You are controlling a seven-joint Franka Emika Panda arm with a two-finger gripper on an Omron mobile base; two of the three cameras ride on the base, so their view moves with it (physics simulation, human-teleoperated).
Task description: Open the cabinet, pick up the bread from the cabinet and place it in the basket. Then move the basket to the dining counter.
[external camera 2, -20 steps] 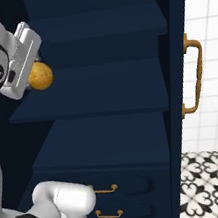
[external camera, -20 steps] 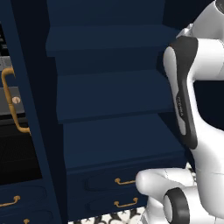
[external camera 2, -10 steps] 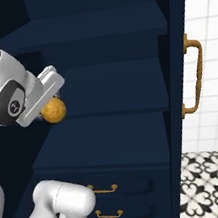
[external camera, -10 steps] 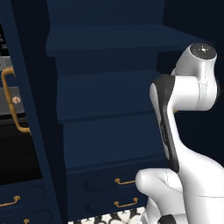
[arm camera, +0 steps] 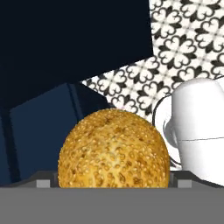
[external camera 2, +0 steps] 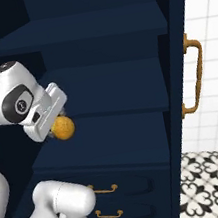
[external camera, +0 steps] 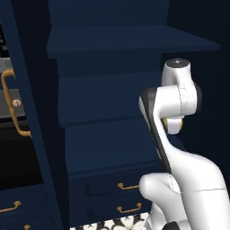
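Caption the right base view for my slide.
Hand holding the bread in front of the open cabinet shelves.

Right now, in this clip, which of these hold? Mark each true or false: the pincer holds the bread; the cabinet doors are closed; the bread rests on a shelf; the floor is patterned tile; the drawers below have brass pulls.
1. The pincer holds the bread. True.
2. The cabinet doors are closed. False: they stand open, and the shelves show.
3. The bread rests on a shelf. False: it is held in the air in front of the shelves.
4. The floor is patterned tile. True.
5. The drawers below the shelves have brass pulls. True.
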